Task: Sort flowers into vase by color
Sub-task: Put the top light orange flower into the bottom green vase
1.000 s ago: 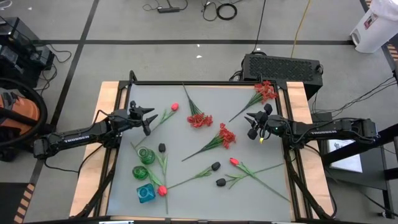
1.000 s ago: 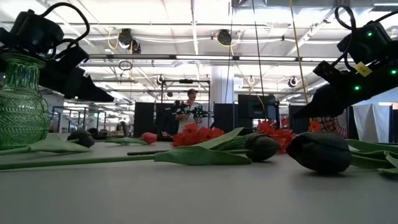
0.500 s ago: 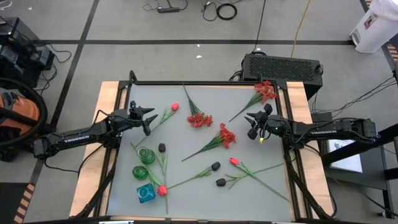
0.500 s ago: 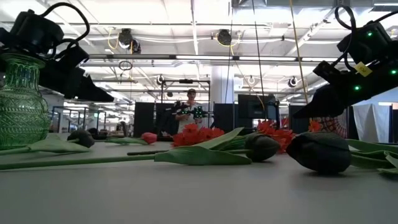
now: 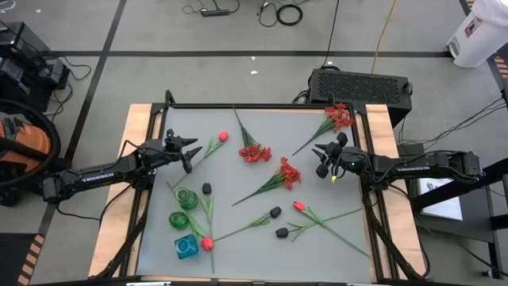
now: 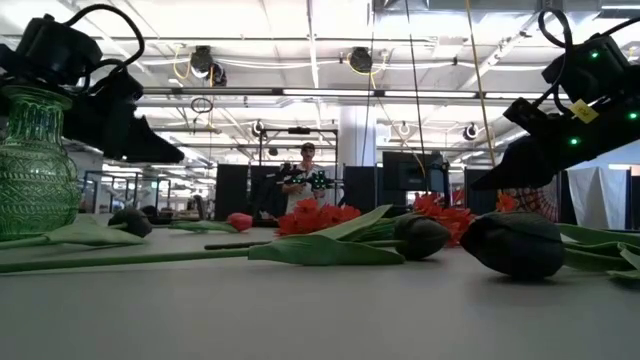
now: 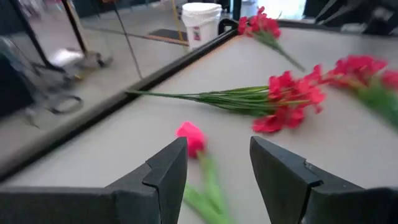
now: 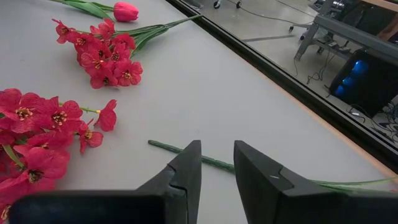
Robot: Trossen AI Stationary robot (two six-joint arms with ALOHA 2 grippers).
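Note:
Flowers lie loose on the grey table (image 5: 317, 238). A red-pink tulip bud (image 5: 223, 137) lies just ahead of my left gripper (image 5: 189, 151), which hovers open with the bud (image 7: 191, 137) beyond its fingertips (image 7: 217, 146). Frilly red blooms lie at centre (image 5: 255, 152) (image 5: 289, 173) and far right (image 5: 340, 117). Black buds (image 5: 206, 188) (image 5: 275, 212) (image 5: 282, 233) and further tulips (image 5: 298, 206) (image 5: 206, 243) lie nearer the front. My right gripper (image 5: 321, 159) hovers narrowly open above a green stem (image 8: 186, 152), holding nothing (image 8: 217, 149).
Two green glass vases (image 5: 187, 199) (image 5: 179, 220) and a teal one (image 5: 185, 247) stand at the near left; one green vase (image 6: 35, 160) looms in the low view. A black frame (image 5: 262, 106) rims the table. A person (image 6: 305, 175) stands far behind.
My left gripper has stayed in place. Nothing has moved.

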